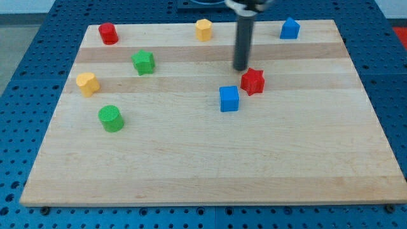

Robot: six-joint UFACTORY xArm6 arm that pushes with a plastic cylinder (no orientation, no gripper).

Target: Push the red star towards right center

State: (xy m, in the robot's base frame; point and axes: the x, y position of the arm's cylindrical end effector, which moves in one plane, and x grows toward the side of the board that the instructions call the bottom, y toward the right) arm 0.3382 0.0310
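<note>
Red and star-shaped, the red star (252,81) sits a little to the view's right of the tabletop's middle, on the pale wooden tabletop (210,165). My tip (240,68) stands just above it and slightly to the view's left, close against its upper-left edge; I cannot tell whether the two actually touch. My end effector is only a straight dark rod, with nothing that opens or closes, and it holds nothing.

Just below and to the view's left of the red star lies a blue cube (229,98), near it but apart. Along the view's top edge stand a red cylinder (108,33) at the left, an orange block (203,29) near the middle whose shape I cannot make out exactly, and a blue block with a peaked top (289,28) towards the right. On the view's left half there is a green star-like block (144,62), a yellow block (88,83) of irregular shape close to the left edge, and a green cylinder (110,118) below them. All of these stand well apart from my tip. Blue perforated board (38,89) surrounds the tabletop.
</note>
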